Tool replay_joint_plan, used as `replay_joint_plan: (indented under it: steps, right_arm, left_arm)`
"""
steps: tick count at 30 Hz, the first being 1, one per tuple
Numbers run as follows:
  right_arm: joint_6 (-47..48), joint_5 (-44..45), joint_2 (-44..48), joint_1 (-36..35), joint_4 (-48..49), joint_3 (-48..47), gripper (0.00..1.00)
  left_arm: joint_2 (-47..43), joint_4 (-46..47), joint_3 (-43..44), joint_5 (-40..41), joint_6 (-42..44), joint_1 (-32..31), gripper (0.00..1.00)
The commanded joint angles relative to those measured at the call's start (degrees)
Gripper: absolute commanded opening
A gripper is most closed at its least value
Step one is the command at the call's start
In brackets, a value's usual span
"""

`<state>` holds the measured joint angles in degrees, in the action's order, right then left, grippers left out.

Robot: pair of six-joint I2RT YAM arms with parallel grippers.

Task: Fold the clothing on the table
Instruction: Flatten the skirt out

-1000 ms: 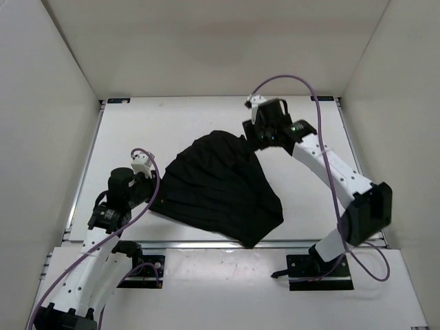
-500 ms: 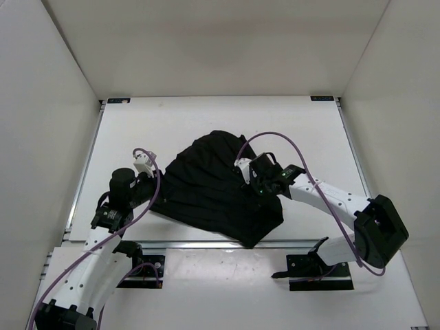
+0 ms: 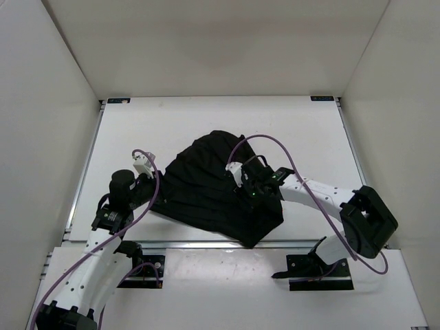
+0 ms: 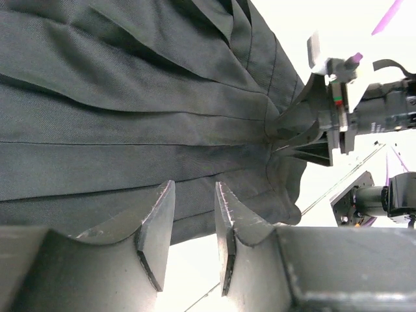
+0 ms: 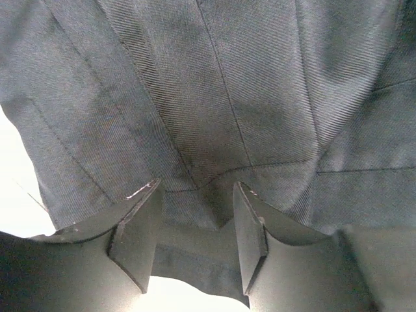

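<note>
One shift: the right jaws, at the far edge of the clothing (image 3: 199,196) a second ago, now sit open on its middle, a ridge between them. Left jaws at its left edge, slightly apart, empty. Clothing lies spread on the tabletop (image 3: 172,124); probably re-gripping for the fold.

plain white walls (image 3: 206,41) rise on three sides, evenly lit.
</note>
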<state>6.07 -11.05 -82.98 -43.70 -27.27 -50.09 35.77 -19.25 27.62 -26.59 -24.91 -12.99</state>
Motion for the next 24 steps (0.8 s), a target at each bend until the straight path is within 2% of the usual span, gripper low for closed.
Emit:
replay_joint_plan:
  steps: [1,3,7,8,9,10,11,15,19,21,22,24]
  right_arm:
    - [0.35,0.93,-1.65,-0.68,2.74,0.69,0.43]
    - [0.53,0.15,-3.15,-0.59,2.40,0.87,0.39]
    - [0.35,3.21,-5.78,-1.56,1.34,0.52,0.39]
    - [0.52,3.49,-6.40,-1.73,0.73,0.51,0.34]
    - [0.27,3.58,-6.67,-2.00,0.64,0.17,0.17]
    - [-0.09,4.45,-7.36,-2.09,-0.15,-0.27,0.07]
    - [-0.26,4.46,-7.89,-2.18,-0.50,-1.58,0.01]
    - [-1.93,-0.71,-4.84,-0.77,-3.58,-8.78,0.00]
    - [-5.36,-8.18,-4.55,-0.07,-4.90,-24.24,0.00]
    - [-8.86,-11.69,-6.22,-0.94,-5.43,-36.86,0.00]
    - [-9.66,-12.76,-7.80,-1.38,-5.60,-39.97,0.00]
    - [-12.46,-12.86,-9.99,-2.96,-6.13,-54.35,0.00]
  left_arm:
    - [-0.96,1.14,-0.46,-0.92,-0.49,0.25,0.41]
    - [-1.23,1.75,-1.07,-0.92,-0.49,-0.01,0.42]
    - [-1.58,1.49,-1.34,-0.74,-0.41,0.16,0.43]
    - [-1.75,1.49,-1.51,-0.14,-0.49,0.07,0.43]
    - [-1.93,1.49,-1.43,-0.04,-0.49,0.42,0.43]
    - [-2.02,1.67,-1.86,-0.22,-0.58,-0.01,0.44]
    - [-2.02,1.58,-1.78,-0.30,-0.50,0.16,0.44]
    - [-2.37,0.53,-1.86,2.32,-1.37,0.42,0.40]
    - [-2.72,-2.02,2.08,6.97,-2.34,1.65,0.33]
    - [-2.38,-4.99,6.90,9.78,-1.55,1.30,0.29]
    - [-2.37,-6.06,7.97,10.76,-0.94,1.22,0.28]
    - [-1.93,-10.61,14.89,17.15,1.08,1.04,0.26]
